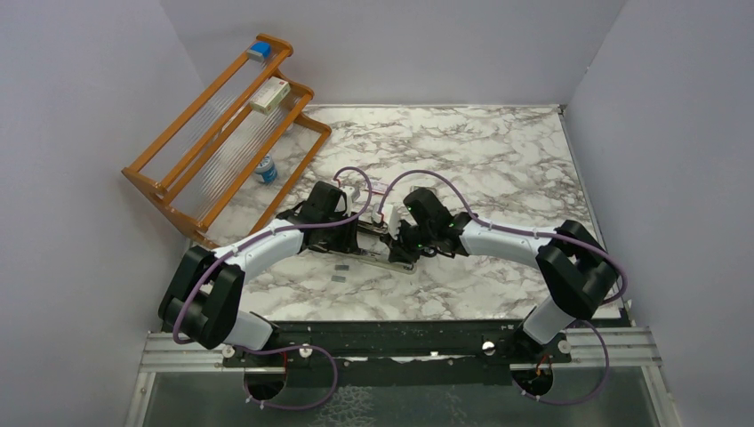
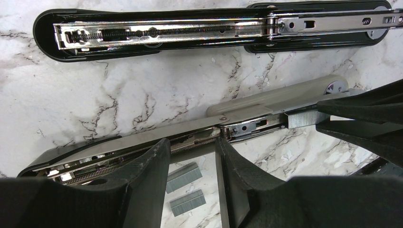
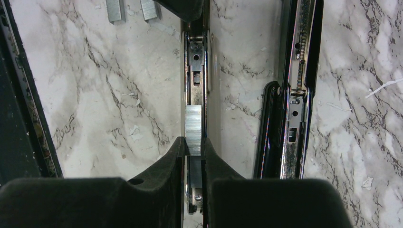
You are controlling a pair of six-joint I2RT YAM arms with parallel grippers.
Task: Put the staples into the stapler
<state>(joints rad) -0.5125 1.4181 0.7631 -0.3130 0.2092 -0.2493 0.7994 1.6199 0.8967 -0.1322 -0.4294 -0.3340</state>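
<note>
- right gripper (image 3: pixel 192 146) is pinched tight on strip (image 3: pixel 193 126), which sits over the rail of stapler (image 3: pixel 196 61), mid-table. If the strip is tilted, it could jam on the rail edge or snap.
- left gripper (image 2: pixel 192 149) is part open and astride the stapler, gripping nothing. Contact is unclear, so a push could slide the stapler.
- If released early, the strip could fall beside the rail, towards spare strips (image 2: pixel 183 176) on the near side.
- second stapler (image 2: pixel 157 33) lies just on the far side, where an arm could knock it.

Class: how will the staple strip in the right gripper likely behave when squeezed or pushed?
The staple strip looks stiff, yet its ridged face suggests joined staples that may snap if the right gripper squeezes hard. Spare strips lie flat, so rolling seems unlikely.
</note>
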